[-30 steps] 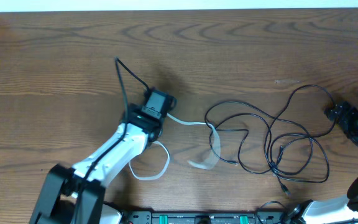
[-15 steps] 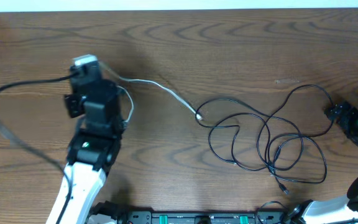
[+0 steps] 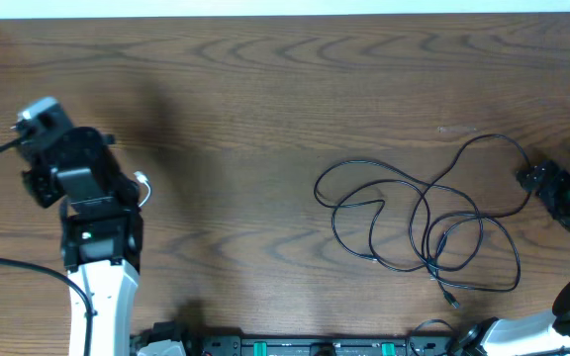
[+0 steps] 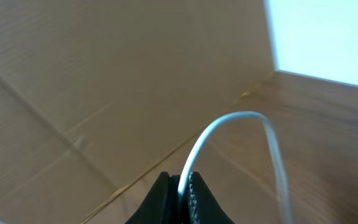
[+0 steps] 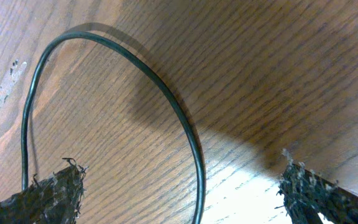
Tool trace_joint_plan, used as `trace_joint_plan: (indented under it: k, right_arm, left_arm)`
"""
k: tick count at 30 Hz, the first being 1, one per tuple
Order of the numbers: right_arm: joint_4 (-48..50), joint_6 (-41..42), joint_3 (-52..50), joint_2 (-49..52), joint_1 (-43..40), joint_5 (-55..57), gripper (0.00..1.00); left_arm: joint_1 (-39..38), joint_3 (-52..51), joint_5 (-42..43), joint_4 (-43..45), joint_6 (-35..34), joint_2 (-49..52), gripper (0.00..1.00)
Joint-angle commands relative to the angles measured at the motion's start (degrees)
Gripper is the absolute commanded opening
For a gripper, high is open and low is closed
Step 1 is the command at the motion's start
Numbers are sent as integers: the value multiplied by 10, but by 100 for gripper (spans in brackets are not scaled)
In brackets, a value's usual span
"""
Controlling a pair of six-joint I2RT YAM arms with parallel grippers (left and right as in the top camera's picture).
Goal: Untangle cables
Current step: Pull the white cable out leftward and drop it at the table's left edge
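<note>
As white cable (image 4: 244,114) slid left, black cables (image 3: 414,220) stayed

The tabletop (image 3: 265,99) is dark brown wood with a strong wavy grain, and a pale scuff (image 3: 458,129) sits toward 2 o'clock. Thin black cables (image 3: 426,213) lie flat on it between 3 and 5 o'clock, in several overlapping loops that cross one another near the middle of the bundle. One small plug end (image 3: 453,300) trails out at the 5 o'clock side.
</note>
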Motion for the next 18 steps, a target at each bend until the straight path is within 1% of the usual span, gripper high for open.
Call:
trace_joint_plan:
  k: [1,4,6,8,9,11,13,18]
  right_arm:
    - [2,-6,3,3,-1,-7,99]
    - [2,-6,3,3,-1,-7,99]
    - [1,-6,3,3,-1,-7,99]
    - [0,-5,3,3,-1,-7,99]
    - [0,-5,3,3,-1,-8,99]
    - [0,-5,3,3,-1,-8,99]
    - [-1,-5,3,3,-1,-8,99]
    - [-10,-5,3,3,-1,-8,99]
  left_arm:
    - [63,10,7,26,8,28,8]
    - [113,10,10,75,9,55,8]
    - [154,10,10,123,12,79,8]
    - [188,10,24,169,61,108,8]
    - [204,10,29,203,109,126,8]
    - [222,10,29,258,162,150,8]
    - [246,10,29,332,198,174,8]
    - [289,11,30,436,221,185,8]
